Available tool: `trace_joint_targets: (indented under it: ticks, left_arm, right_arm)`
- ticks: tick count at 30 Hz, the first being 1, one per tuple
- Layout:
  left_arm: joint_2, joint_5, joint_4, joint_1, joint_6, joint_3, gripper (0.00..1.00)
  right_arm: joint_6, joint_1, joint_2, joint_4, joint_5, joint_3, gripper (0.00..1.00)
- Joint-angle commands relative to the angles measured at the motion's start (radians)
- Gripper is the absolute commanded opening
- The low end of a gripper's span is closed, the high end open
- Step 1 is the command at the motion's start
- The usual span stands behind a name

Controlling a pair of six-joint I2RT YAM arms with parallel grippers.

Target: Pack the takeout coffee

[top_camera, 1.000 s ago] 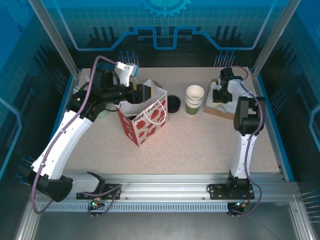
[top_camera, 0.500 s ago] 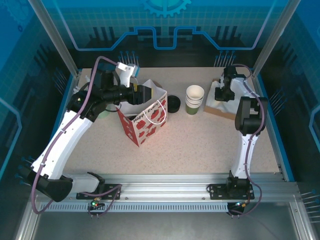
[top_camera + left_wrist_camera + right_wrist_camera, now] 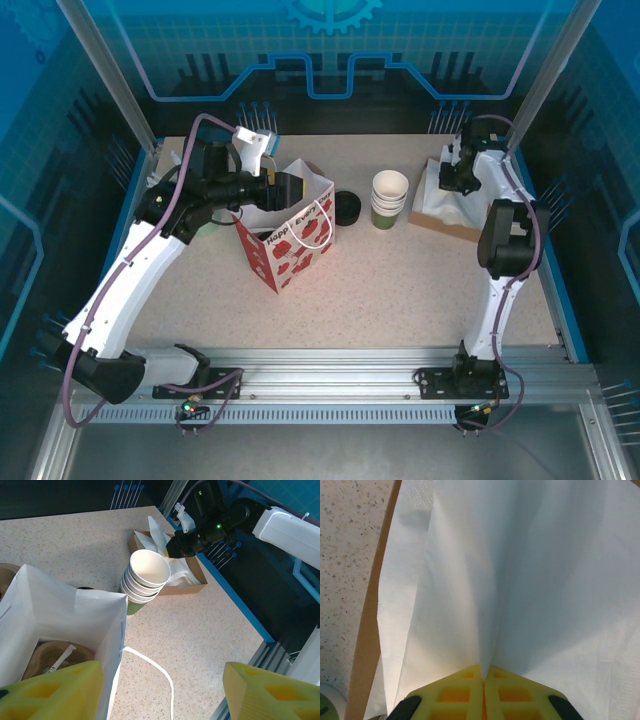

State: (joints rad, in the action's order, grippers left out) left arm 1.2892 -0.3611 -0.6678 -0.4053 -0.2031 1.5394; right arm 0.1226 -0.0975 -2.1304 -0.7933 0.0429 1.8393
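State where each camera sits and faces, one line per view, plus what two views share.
Top external: above and behind the robot, looking down on the table; left arm and right arm show.
Left wrist: on the left arm, facing across the gift bag toward the cup stack; its yellow fingers frame the bottom.
Right wrist: facing down at a napkin pinched by the right gripper.
Shared: top and left wrist show the cup stack.
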Motion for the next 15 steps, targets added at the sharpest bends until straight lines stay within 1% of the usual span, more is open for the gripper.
trace_joint_targets:
  ticks: [1,5,15]
  left_arm:
    - [-0.023,-0.012,-0.012,-0.010,0.026,-0.013,0.66]
    - [-0.031,-0.007,-0.013,-0.010,0.031,-0.017,0.66]
    - [-0.035,-0.002,-0.022,-0.010,0.039,-0.013,0.66]
  right_arm:
    - [0.000,-0.017,0.017,-0.024,-0.020,-0.005,0.09]
    - [0.001,-0.021,0.005,-0.023,-0.021,-0.006,0.12]
    - [0.000,-0.023,-0.020,-0.026,-0.020,0.003,0.12]
